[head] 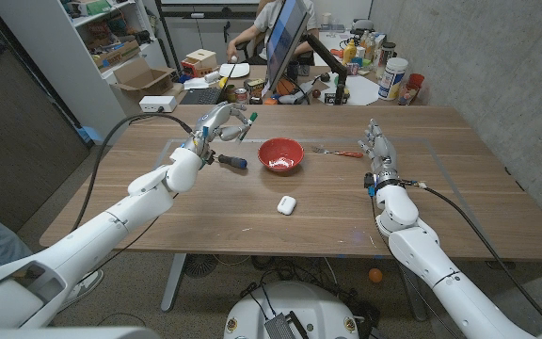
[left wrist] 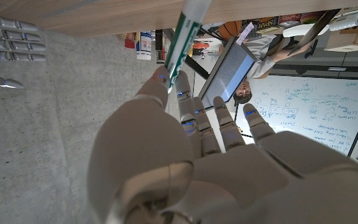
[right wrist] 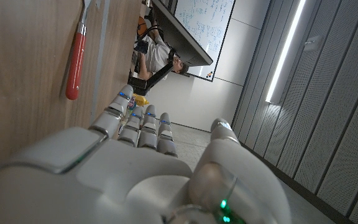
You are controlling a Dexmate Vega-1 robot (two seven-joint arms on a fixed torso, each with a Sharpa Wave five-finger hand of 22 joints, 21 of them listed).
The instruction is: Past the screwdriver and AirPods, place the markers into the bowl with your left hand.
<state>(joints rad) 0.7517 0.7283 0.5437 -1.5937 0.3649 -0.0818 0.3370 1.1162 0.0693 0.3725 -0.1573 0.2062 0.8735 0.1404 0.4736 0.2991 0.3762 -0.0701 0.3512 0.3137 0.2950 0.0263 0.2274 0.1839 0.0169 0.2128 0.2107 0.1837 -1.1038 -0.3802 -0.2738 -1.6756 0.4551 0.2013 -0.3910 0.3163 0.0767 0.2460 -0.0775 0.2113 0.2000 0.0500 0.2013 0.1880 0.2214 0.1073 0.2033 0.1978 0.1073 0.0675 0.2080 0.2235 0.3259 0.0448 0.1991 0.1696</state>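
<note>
Head view: left hand [head: 216, 124] is raised above the table [head: 196, 221], pinching a marker [head: 241, 127] between thumb and finger; the marker's green end points up. Bowl is red and sits on the table just beyond that hand, toward the right hand. Screwdriver [head: 231, 161] with a blue handle lies on the table just below the left hand, between it and the bowl. AirPods [head: 286, 203], a white case, lie nearer the robot than the bowl, apart from both hands. Right hand [head: 378, 151] is held on its edge above the table, fingers straight and apart, gripping nothing. Red-handled tool [head: 342, 153] lies between the right hand and the bowl, near the fingertips.

Left wrist view: left hand [left wrist: 185, 155] with thumb and finger clamped on the marker [left wrist: 182, 37], white with green markings, which extends past the fingertips.

Right wrist view: right hand [right wrist: 135, 168] with fingers extended side by side above the table, empty. Red-handled tool [right wrist: 75, 59] lies ahead of the fingertips, not touching them.
</note>
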